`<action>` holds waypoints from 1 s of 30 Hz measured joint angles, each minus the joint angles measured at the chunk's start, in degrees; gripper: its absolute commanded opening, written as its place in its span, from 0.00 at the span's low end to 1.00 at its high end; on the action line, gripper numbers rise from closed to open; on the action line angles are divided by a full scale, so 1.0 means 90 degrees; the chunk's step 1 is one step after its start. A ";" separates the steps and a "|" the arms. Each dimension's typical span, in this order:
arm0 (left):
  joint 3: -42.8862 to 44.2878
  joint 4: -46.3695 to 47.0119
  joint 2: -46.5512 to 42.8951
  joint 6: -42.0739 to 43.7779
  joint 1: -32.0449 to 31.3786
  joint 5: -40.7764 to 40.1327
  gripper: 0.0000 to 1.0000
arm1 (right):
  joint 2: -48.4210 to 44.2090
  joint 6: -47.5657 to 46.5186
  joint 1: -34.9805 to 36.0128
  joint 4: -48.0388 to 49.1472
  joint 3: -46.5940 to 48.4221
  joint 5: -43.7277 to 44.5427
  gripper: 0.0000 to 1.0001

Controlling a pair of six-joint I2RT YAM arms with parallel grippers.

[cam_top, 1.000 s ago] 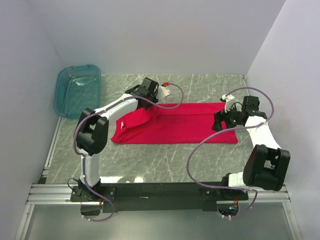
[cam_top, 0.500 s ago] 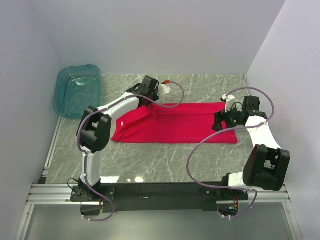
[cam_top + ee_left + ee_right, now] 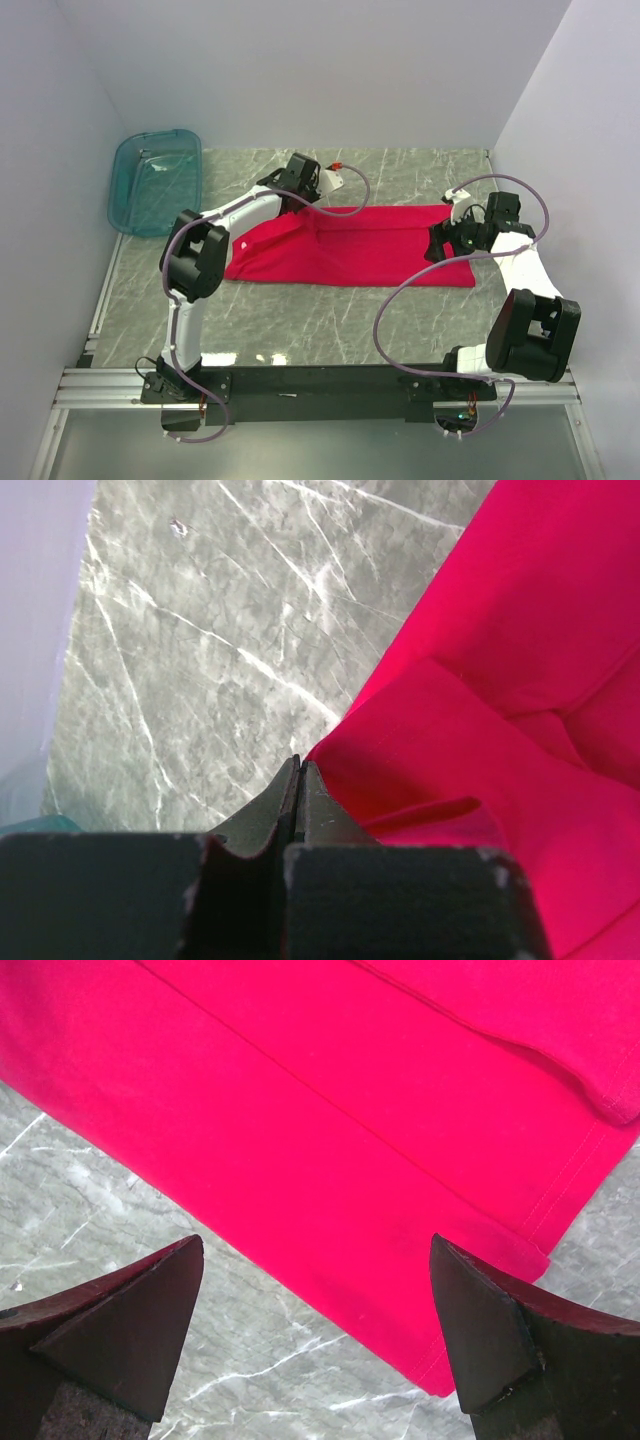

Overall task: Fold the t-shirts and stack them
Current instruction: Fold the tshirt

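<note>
One red t-shirt point(image 3: 370, 250) lies folded into a long band across the marble table, sleeve end to the left. My left gripper point(image 3: 305, 202) sits at its far edge near the sleeve fold. In the left wrist view its jaws point(image 3: 298, 763) are shut, and the t-shirt point(image 3: 500, 680) rises in a peak to the fingertips, a lifted fold below. My right gripper point(image 3: 438, 245) hovers over the hem end. In the right wrist view it point(image 3: 315, 1242) stands wide open above the t-shirt point(image 3: 350, 1110), straddling the near edge by the hem corner, holding nothing.
A translucent teal tub point(image 3: 155, 180) stands at the back left, partly off the table's edge; a sliver of it point(image 3: 20, 825) shows in the left wrist view. White walls close the left, back and right. A metal rail point(image 3: 320, 385) carries the arm bases in front.
My left arm has swung a little to the right, and the cloth at the sleeve fold has shifted slightly with it. The right arm has stayed still and open.
</note>
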 measured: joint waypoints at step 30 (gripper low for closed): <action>0.0389 0.0454 0.0090 -0.1025 0.0148 -0.1345 0.60 | 0.0000 0.0000 -0.0022 -0.0005 0.0000 -0.0022 1.00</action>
